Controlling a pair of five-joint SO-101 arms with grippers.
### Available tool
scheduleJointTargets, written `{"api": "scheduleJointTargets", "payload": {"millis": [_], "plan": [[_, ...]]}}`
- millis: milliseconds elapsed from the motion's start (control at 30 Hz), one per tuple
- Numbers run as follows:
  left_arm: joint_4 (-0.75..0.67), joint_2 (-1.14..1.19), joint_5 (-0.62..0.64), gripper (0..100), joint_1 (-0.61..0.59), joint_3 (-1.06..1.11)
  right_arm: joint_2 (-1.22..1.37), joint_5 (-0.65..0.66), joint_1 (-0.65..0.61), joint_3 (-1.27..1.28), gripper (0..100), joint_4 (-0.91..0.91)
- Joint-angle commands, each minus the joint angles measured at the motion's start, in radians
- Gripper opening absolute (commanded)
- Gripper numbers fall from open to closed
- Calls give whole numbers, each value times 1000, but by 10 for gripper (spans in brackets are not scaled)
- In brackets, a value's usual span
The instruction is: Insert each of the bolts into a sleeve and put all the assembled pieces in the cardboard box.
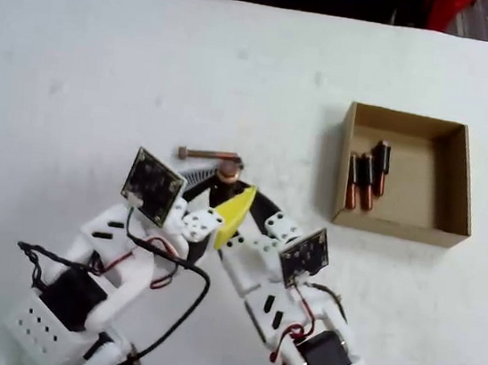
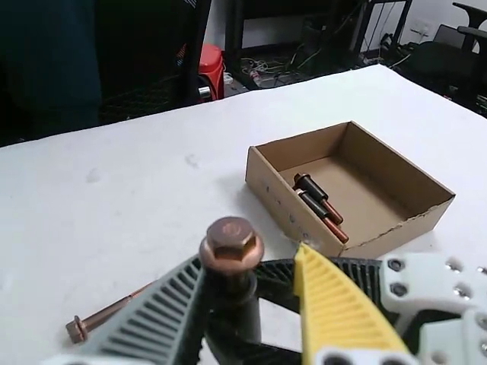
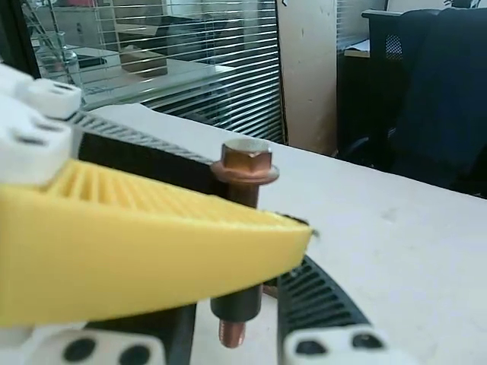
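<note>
A copper bolt (image 1: pixel 225 174) stands upright in a black sleeve (image 3: pixel 236 300), its hex head (image 2: pixel 232 245) standing above the sleeve's top. My right gripper (image 3: pixel 247 304) is shut on the sleeve's lower part. My left gripper (image 2: pixel 251 262) straddles the piece just under the head and is open. Its grey finger (image 2: pixel 163 315) touches one side and its yellow finger (image 2: pixel 335 312) stands off the other. One bare bolt (image 1: pixel 207 154) lies on the table just beyond both grippers. The cardboard box (image 1: pixel 400 228) sits to the right, with three assembled pieces (image 1: pixel 366 176) inside.
The white table stretches open to the left and far side. The box's near wall (image 2: pixel 289 190) faces the grippers a short way off. A dark floor, chairs and cables lie beyond the table's far edge.
</note>
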Motion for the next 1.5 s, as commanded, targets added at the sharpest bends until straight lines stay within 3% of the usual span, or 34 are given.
{"api": "scheduleJointTargets", "payload": {"millis": [0, 267, 433, 1033, 1367, 1467], "plan": [[-2, -8, -11, 184, 27, -12, -12, -6, 7, 9, 17, 1], [-3, -4, -12, 184, -90, -6, -12, -6, 7, 9, 17, 1], [-3, -4, -89, 184, -90, -6, -12, -6, 7, 9, 17, 1], [-95, -8, -95, 184, -99, -51, -12, -6, 7, 9, 17, 1], [-89, -8, -91, 179, -263, -133, -12, -6, 8, 9, 17, 2], [-87, -8, -92, 109, -338, -144, -10, -6, 8, 9, 17, 2]]}}
